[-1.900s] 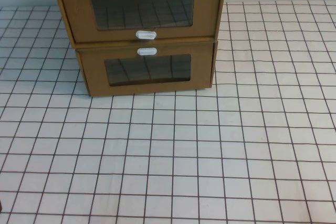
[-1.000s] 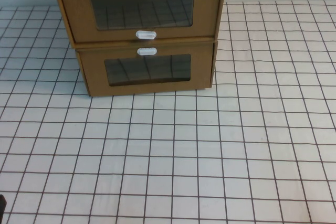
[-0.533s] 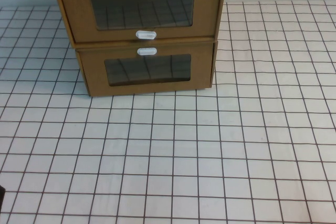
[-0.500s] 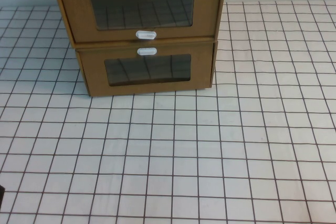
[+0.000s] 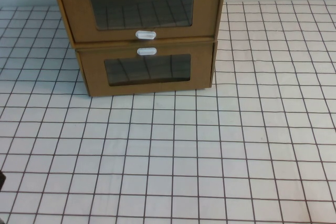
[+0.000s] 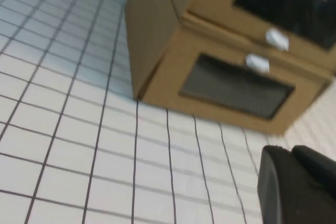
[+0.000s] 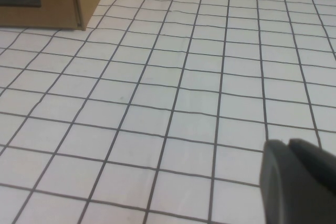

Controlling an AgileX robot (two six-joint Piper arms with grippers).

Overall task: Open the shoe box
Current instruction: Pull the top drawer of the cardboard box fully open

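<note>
- Though the task is to open it, the shoe box [image 5: 142,35] is fully closed: two brown tiers stacked, at the far edge of the checked table [image 5: 210,156], left of centre.
- Upper front [image 5: 140,10] and lower front [image 5: 147,70] both sit flush, each with a dark window.
- Upper handle [image 5: 146,34] and lower handle [image 5: 147,51] are white, one just above the other at the seam between tiers. Nothing touches them.
- Left gripper [image 6: 292,153]: low over the table, well short of the box. Its wrist camera looks at the box's left side and front. The fingers are pressed together with nothing between them.
- In the high view only a dark sliver of the left gripper shows at the near left edge.
- Right gripper [image 7: 289,145]: over bare table, well apart from the box, out of the high view. The fingers are closed tight with nothing held.
- Right wrist view catches only the box's lower right corner.
</note>
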